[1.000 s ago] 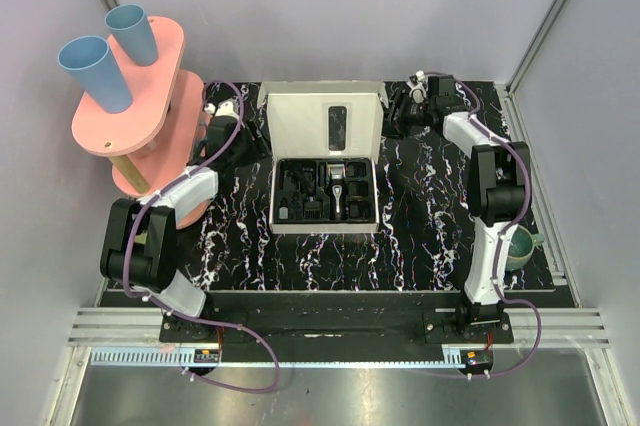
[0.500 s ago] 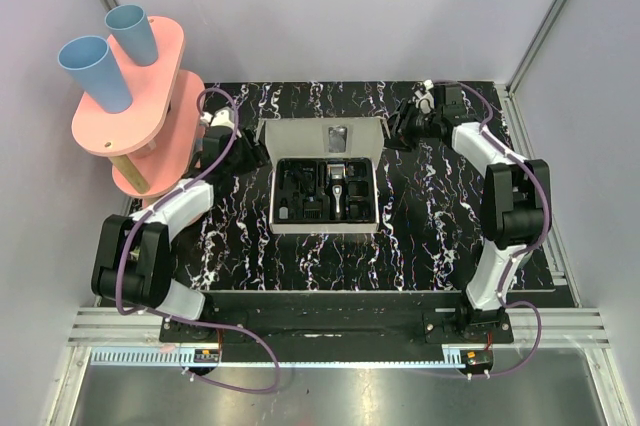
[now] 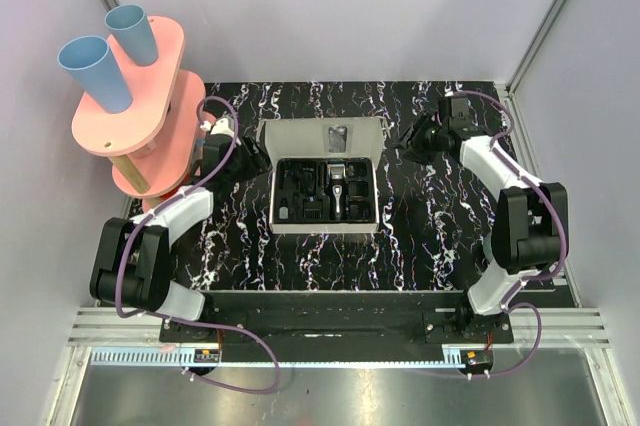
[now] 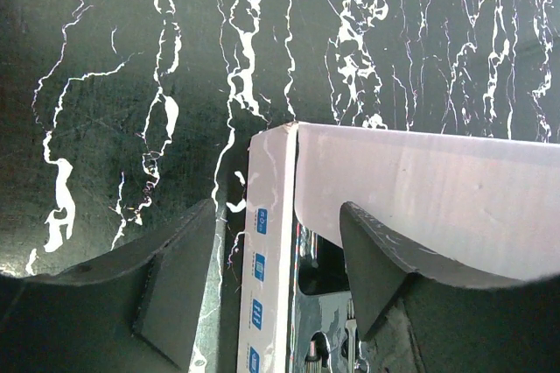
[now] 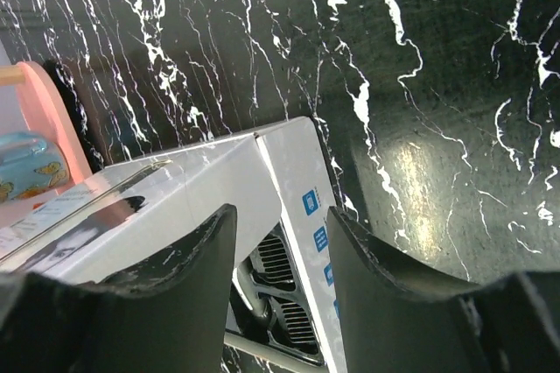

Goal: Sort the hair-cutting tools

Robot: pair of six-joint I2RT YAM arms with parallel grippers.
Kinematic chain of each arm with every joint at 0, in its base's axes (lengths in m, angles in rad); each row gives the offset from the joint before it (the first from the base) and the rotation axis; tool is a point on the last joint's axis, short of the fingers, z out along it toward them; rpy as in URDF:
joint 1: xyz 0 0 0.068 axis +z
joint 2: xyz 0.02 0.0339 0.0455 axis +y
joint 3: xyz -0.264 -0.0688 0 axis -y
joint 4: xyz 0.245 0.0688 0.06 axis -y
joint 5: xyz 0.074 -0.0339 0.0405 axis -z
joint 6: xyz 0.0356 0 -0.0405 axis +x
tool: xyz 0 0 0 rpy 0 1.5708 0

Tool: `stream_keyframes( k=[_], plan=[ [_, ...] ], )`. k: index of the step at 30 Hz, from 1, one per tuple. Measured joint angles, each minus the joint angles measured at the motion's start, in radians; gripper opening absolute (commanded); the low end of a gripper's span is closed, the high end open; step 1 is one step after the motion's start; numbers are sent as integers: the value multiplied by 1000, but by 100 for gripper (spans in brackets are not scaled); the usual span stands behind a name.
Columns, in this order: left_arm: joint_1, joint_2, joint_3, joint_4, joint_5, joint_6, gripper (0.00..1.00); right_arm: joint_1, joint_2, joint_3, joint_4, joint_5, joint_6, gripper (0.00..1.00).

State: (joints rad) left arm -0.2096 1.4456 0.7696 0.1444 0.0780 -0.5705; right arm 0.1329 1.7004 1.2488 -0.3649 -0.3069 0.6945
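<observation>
The bench (image 3: 420, 236) is black with white marble-like veins. At its centre a white box (image 3: 323, 229), printed with small blue squares (image 4: 260, 263) on its side, holds a black tray (image 3: 367, 191), black comb attachments (image 3: 300, 191) and a grey-headed black clipper (image 3: 341, 191). At ten o'clock, a pink stand (image 3: 165, 46) carries two light blue cups (image 3: 95, 71).

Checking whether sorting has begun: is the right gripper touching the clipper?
Apart. The top view shows the clipper inside the white box and the right gripper outside its far right corner.

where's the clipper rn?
Top view: the clipper lies in the black tray of the open white box at table centre, in the tray's right half, with comb attachments to its right.
</observation>
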Motion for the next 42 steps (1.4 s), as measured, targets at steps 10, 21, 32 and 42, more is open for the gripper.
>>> stream_keyframes(
  k=[10, 21, 32, 42],
  plan=[
    [-1, -8, -28, 16, 4, -6, 61, 108, -2, -3, -8, -11, -51, 52],
    [0, -56, -81, 33, 3, -7, 60, 144, -18, -110, -55, 31, -58, 52],
    [-1, -70, -145, 42, 3, -13, 60, 147, -86, -112, -92, 138, -58, 52],
    [-6, -150, -163, -85, -138, -44, 59, 147, -250, -63, -83, 222, -84, 53]
  ],
)
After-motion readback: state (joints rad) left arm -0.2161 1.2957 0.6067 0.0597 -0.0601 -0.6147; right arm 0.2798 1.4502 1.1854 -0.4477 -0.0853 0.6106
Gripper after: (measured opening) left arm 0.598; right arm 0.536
